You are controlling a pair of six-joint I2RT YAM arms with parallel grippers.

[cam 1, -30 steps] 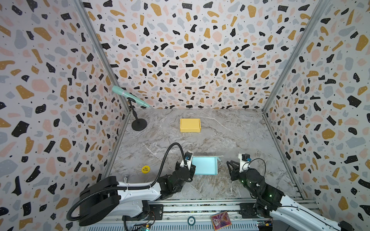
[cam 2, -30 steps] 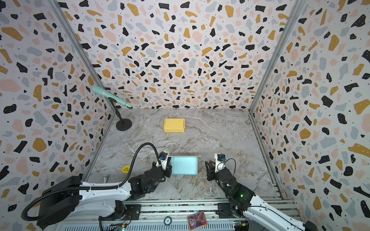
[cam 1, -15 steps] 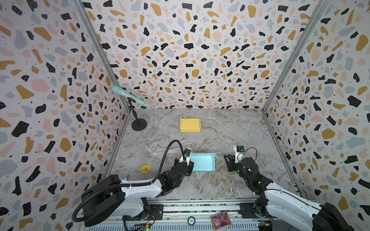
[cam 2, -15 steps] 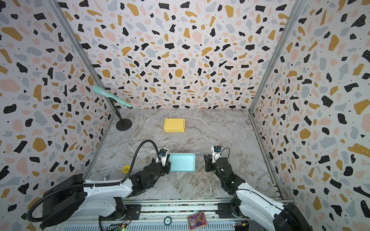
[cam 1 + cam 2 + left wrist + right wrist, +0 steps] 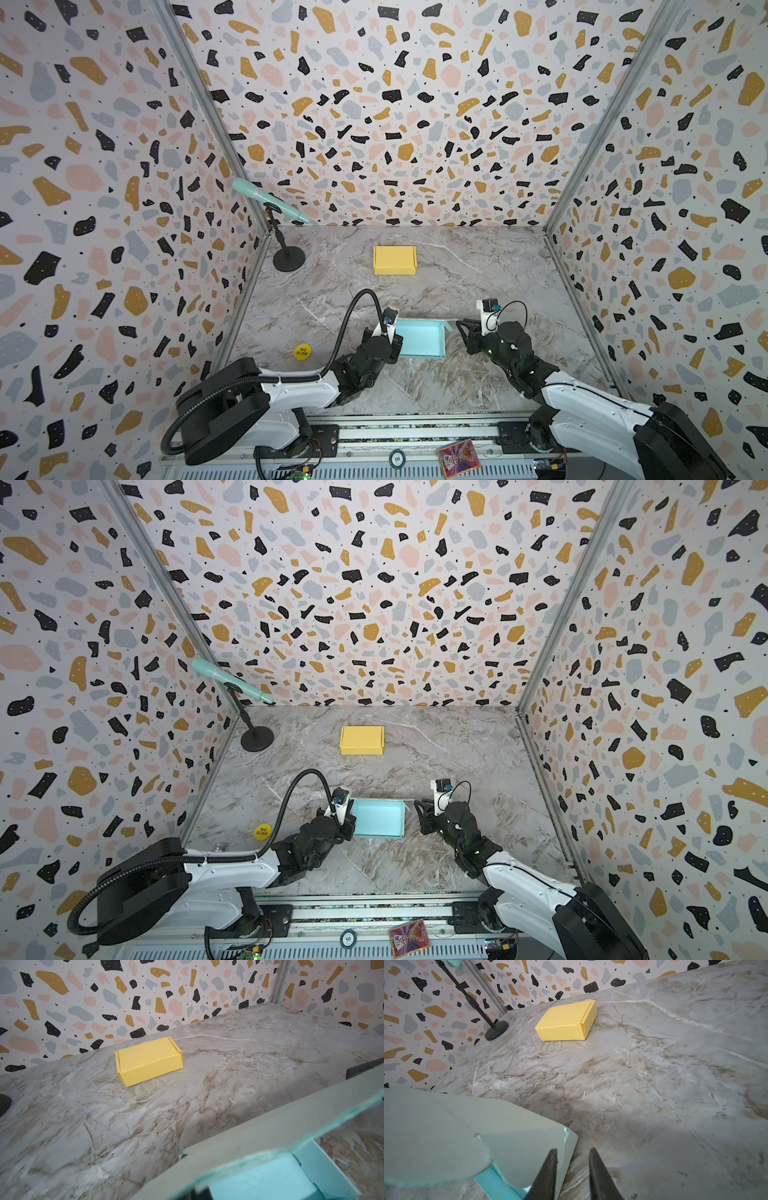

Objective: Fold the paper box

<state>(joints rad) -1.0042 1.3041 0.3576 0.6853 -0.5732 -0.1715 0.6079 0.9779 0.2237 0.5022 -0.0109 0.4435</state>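
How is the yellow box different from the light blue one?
The yellow box is closed up; the blue box is open on top, with a flap sticking out. The yellow box sits alone near the back wall; the blue box lies nearer the front. Both are rectangular paper boxes.

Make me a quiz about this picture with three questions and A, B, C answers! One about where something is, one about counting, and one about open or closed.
1. Where is the yellow box?
A) at the near edge
B) mid-table, toward the far side
C) in the near left corner

2. How many paper boxes are there?
A) one
B) four
C) two

3. How is the teal box?
A) open on top
B) closed up
C) a flat sheet

Answers:
1 B: it sits alone on the far half of the table.
2 C: one yellow and one teal.
3 A: both top views look straight into it.
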